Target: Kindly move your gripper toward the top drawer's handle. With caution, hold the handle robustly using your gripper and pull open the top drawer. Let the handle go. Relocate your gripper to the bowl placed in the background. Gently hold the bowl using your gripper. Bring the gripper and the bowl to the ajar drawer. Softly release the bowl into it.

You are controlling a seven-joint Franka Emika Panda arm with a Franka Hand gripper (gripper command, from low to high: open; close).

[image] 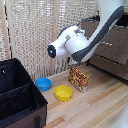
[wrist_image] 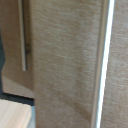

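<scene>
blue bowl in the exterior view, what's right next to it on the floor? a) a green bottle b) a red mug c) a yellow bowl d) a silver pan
C: the blue bowl sits on the wooden floor with a yellow bowl just to the exterior view's right of it, in front of a snack box.

The bulky white arm bends down from the upper right of the exterior view; its fingers are hidden.
</scene>
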